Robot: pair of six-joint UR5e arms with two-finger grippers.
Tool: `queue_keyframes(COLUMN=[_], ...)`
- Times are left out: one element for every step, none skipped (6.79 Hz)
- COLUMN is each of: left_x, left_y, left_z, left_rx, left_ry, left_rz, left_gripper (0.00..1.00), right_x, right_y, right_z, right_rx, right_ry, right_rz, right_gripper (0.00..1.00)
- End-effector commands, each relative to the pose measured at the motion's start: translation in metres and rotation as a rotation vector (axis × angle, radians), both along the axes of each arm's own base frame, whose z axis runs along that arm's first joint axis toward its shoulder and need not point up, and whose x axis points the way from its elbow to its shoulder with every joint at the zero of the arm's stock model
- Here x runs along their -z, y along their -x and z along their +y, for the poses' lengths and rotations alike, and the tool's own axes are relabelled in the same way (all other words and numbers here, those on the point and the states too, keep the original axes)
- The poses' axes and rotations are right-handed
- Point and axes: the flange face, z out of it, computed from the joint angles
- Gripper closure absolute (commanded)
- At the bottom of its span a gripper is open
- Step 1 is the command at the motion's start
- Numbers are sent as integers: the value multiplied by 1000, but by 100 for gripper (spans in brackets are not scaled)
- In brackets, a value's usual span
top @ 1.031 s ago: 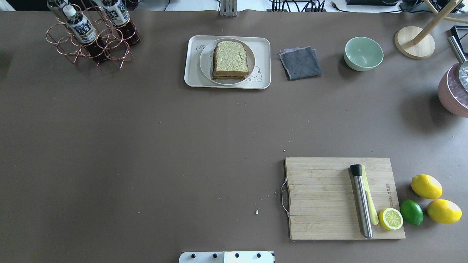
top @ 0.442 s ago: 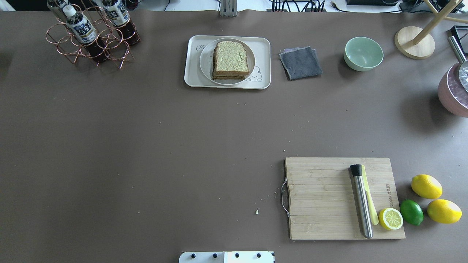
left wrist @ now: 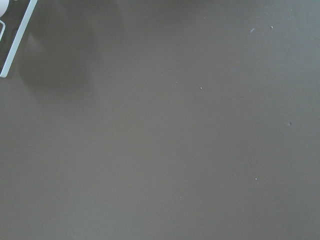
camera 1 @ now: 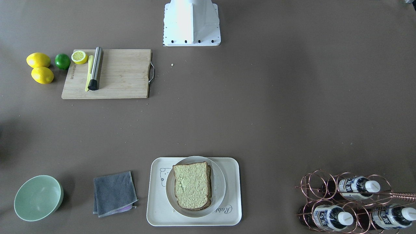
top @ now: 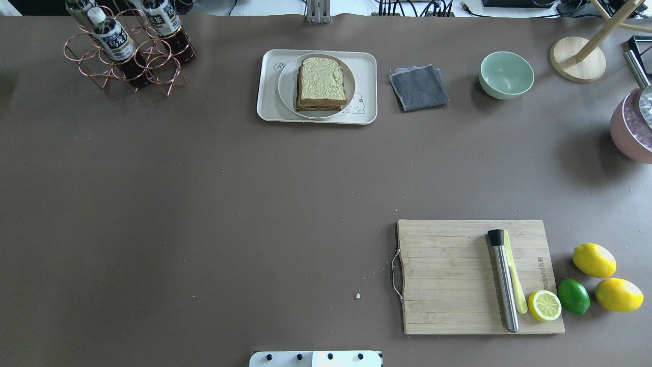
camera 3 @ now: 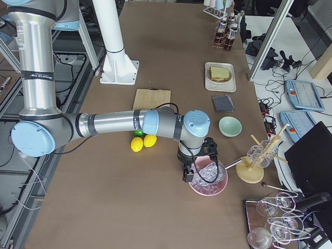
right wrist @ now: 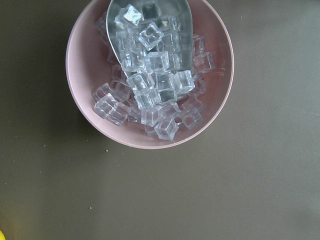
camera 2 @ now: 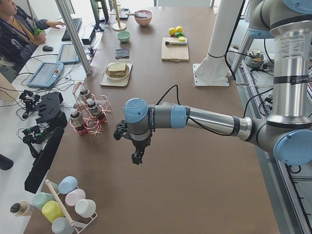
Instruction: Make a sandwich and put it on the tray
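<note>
The sandwich (top: 321, 84), pale speckled bread with dark crust, lies on a round white plate (top: 286, 86) that sits on the cream tray (top: 266, 97) at the table's far middle. It also shows in the front-facing view (camera 1: 192, 185) on the tray (camera 1: 156, 208). The egg is hidden. My left gripper (camera 2: 137, 158) hangs over bare table, far from the tray, near the bottle rack. My right gripper (camera 3: 189, 176) hangs over a pink bowl of ice. Both show only in the side views, and both are wide open.
A wooden cutting board (top: 448, 275) holds a steel muddler (top: 504, 280) and a half lemon (top: 544, 305); lemons and a lime lie beside it. A grey cloth (top: 418, 87), a green bowl (top: 506, 74), a copper bottle rack (top: 127, 51) and the pink ice bowl (right wrist: 150, 75) stand around.
</note>
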Motion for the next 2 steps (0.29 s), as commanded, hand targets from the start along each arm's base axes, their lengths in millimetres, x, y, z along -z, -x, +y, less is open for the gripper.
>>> queue_keyframes(left_x=[-1,-1], left_y=[0,-1], left_z=[0,0], left_rx=[0,-2], left_ry=[2,3], left_rz=[1,1], left_gripper=[3,3], right_x=[0,1], right_y=[0,0], right_z=[0,-1], right_rx=[0,0], right_ry=[0,-3], right_rz=[-1,-1], right_gripper=[0,0])
